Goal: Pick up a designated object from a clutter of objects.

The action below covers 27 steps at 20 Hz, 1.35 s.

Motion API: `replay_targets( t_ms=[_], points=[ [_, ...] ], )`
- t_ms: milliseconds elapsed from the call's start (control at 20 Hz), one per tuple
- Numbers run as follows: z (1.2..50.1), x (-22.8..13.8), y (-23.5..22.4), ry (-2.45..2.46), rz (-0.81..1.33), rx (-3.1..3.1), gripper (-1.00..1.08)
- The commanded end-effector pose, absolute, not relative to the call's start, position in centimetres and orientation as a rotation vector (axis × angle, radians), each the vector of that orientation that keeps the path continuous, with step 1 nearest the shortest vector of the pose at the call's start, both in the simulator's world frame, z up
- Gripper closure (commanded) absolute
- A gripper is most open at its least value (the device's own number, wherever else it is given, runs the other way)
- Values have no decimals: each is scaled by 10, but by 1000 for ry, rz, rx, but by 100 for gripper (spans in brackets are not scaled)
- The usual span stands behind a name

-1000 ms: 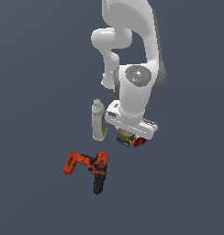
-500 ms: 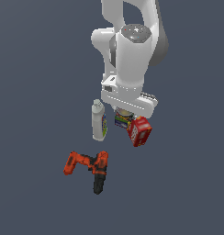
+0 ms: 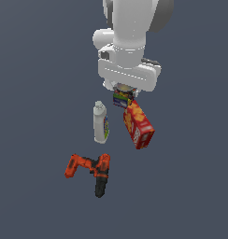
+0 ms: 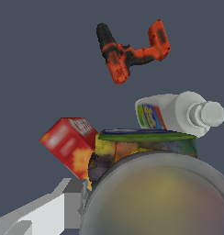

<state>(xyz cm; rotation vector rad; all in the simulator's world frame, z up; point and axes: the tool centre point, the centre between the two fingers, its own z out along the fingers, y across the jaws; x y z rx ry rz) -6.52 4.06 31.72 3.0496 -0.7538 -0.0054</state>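
The small can, with a dark blue label and green and yellow marks, hangs under the white hand, above and between the bottle and the box. My gripper is shut on it; the fingers are mostly hidden by the hand. In the wrist view the can fills the near field, silvery-grey top toward the camera, and a grey-white finger shows beside it. The rest of the clutter lies below: a white bottle, a red box and a drill.
The white bottle lies at the exterior view's left of the can. The red-and-yellow box stands tilted at its right. The orange-and-black power drill lies nearer the camera. All three also show in the wrist view: bottle, box, drill.
The hand has risen with the can in its grip and turned. The red box, hidden behind the hand before, now shows in full.
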Motion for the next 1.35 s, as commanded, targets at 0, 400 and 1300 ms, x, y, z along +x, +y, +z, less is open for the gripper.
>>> replay_targets(
  t_ms=[0, 400, 1300],
  points=[
    [342, -78, 37, -754, -1, 3051, 108],
    [404, -110, 27, -755, 0, 3050, 108],
    [451, -130, 20, -755, 0, 3049, 108]
  ],
)
